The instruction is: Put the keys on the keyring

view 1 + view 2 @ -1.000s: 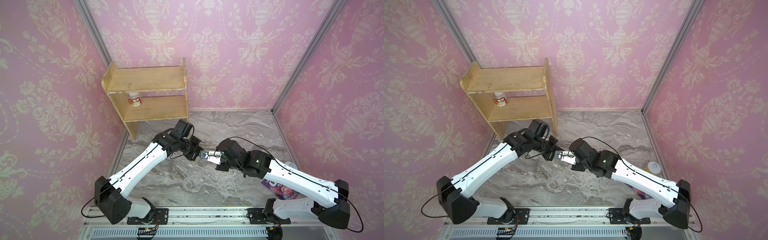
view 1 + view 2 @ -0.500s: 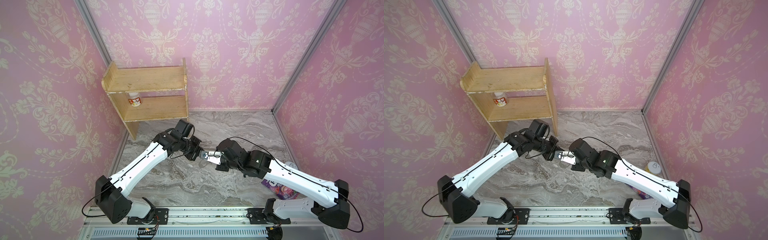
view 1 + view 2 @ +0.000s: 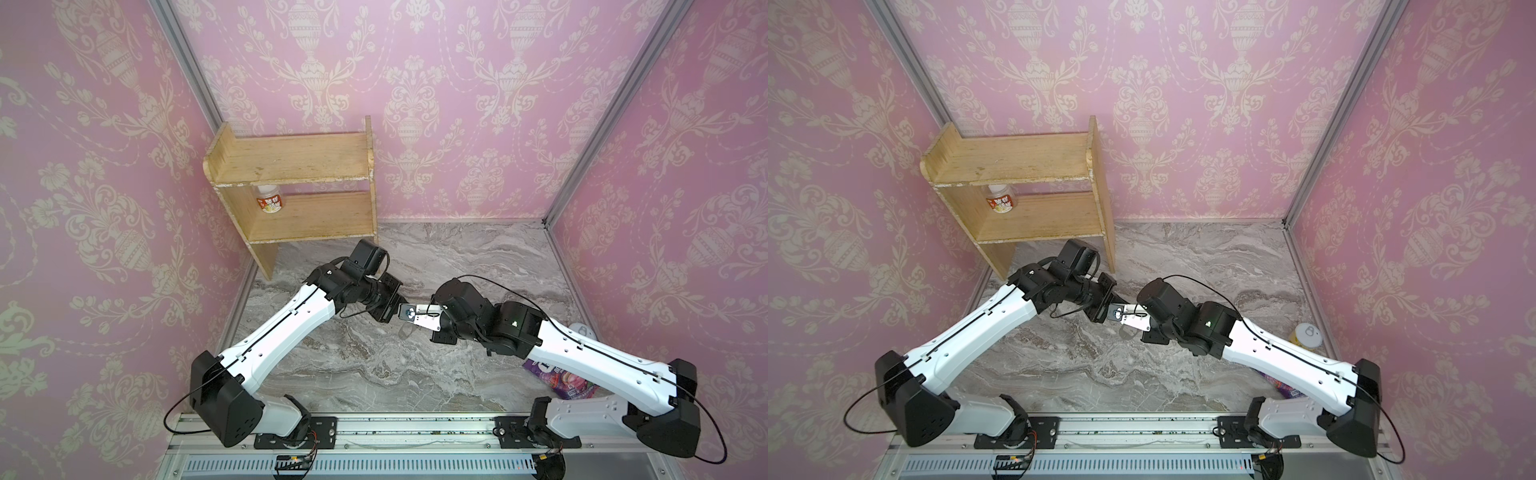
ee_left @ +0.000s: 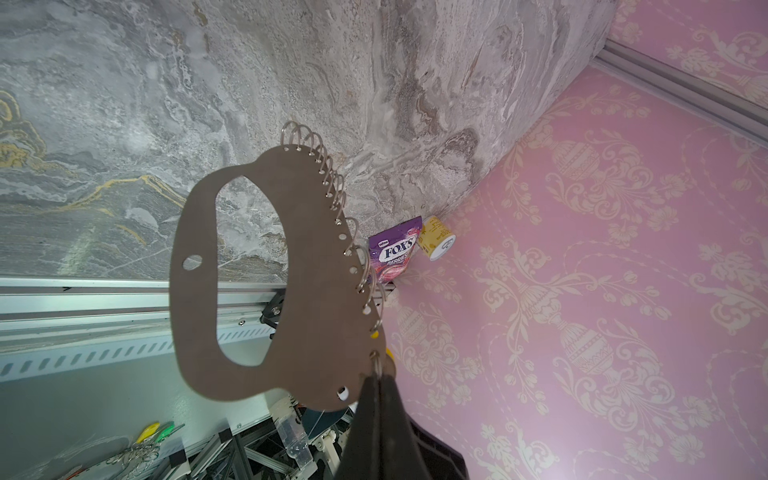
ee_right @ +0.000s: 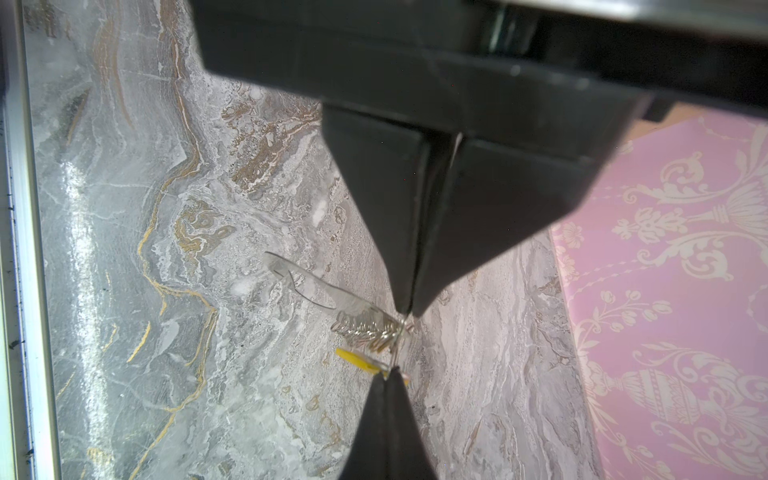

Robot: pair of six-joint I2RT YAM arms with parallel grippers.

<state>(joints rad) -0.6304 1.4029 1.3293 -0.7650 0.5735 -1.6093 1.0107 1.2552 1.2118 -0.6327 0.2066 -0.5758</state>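
- Left end effector (image 4: 376, 376): fingers pressed together, clamped on one of the silver rings (image 4: 309, 141) along the edge of the keyring (image 4: 320, 291).
- Right end effector (image 5: 388, 376): fingers pressed together, clamped on a thin silver piece beside the yellow tag of the keys (image 5: 356, 359).
- In the right wrist view it stands tip to tip with the left end effector (image 5: 409, 309).
- A thin silver piece runs between the two tips. Ring wire or key blade: cannot tell.
- Whether the key is threaded on a ring: cannot tell.
- Keyring: held clear of the table (image 3: 374, 365), out in front of the wooden shelf (image 3: 299, 166), off that shelf's side panel nearer the table's middle.
- In a top view it shows as a small grey piece between the two wrists (image 3: 406, 311).
- The plate is a flat grey-brown sheet, and the table shows through its oval cut-out.
- Keys: at the ring edge of the keyring, in the same spot in front of the shelf.
- In the left wrist view they sit behind the plate, so only yellow slivers (image 4: 374, 334) peek past its edge.
- On the shelf's lower board, near its far side panel, stands a small bottle (image 3: 270, 201) with a red label.
- A purple FOX'S sweets bag (image 4: 392, 253) and a yellow can (image 4: 436, 241) lie just beside each other on the table. They are against the side wall opposite the shelf, well apart from it.
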